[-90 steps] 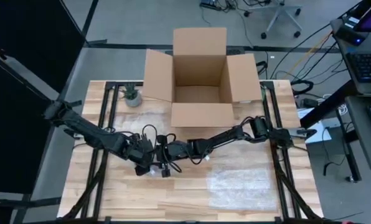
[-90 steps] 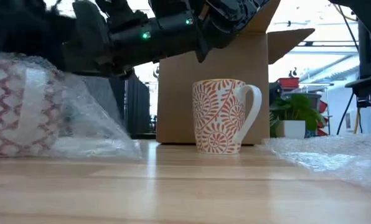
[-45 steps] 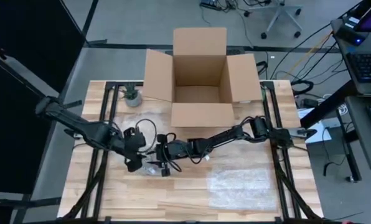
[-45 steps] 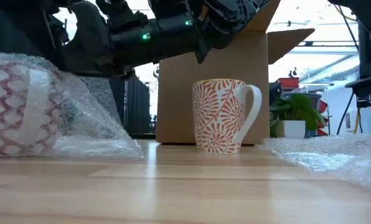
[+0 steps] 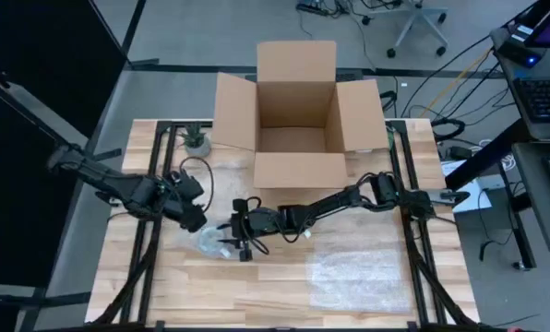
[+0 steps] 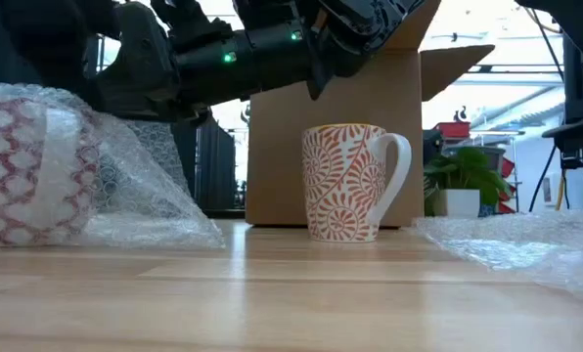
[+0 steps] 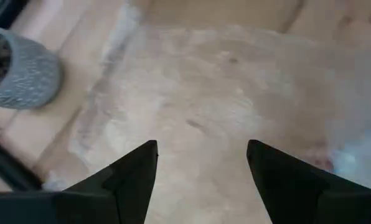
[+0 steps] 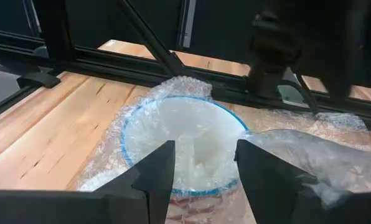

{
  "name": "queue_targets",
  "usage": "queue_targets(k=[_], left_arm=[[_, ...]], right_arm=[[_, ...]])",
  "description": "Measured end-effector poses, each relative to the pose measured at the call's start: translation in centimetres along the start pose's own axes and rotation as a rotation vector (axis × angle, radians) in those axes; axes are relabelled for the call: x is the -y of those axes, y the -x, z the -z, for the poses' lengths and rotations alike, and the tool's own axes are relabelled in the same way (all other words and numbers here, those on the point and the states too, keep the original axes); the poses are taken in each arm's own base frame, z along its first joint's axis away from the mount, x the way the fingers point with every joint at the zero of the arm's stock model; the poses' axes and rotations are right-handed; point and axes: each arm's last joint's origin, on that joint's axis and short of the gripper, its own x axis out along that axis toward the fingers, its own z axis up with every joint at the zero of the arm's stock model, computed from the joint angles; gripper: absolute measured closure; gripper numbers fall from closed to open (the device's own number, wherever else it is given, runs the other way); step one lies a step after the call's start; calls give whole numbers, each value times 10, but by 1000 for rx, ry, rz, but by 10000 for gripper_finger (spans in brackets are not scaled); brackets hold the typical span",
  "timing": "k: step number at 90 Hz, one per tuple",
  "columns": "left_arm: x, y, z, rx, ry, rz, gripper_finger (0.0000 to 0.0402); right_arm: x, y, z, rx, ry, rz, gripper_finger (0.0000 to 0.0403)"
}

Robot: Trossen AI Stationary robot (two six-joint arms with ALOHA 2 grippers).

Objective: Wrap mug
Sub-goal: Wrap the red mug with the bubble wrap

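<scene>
At surface centre, right tool (image 5: pixel 231 242) open over half-wrapped mug (image 8: pixel 184 144), left tool (image 7: pixel 201 163) open at 9 o'clock; next, tuck wrap.

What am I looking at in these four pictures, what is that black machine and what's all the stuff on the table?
It is a robot with two dark arms at a wooden table, each ending in two-finger jaws. One picture looks straight down, one looks level across the tabletop, and two come from cameras on the wrists. The right gripper hovers open at a mug wrapped in bubble wrap. The left gripper is open and empty over bubble wrap near a small potted plant. A second, unwrapped patterned mug, a spare bubble wrap sheet and an open cardboard box are also there.
</scene>
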Motion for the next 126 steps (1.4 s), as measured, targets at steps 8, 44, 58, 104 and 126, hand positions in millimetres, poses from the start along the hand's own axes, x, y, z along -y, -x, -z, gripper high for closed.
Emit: queue_targets(k=[8,44,58,104,126], left_arm=[[-10,-8,-10,-26,4,-36,164],[-61,-61,-60,-168,-9,39,164],[-67,-81,-66,-231,8,30,164],[-74,-121,-21,-297,180,-78,164],[-84,-128,-21,-238,331,-124,164]], right_arm=[[0,0,0,0,0,-1,245],[0,0,0,1,0,-1,245],[0,0,0,1,2,-1,245],[0,0,-1,6,26,-1,245],[0,0,-1,8,26,-1,245]])
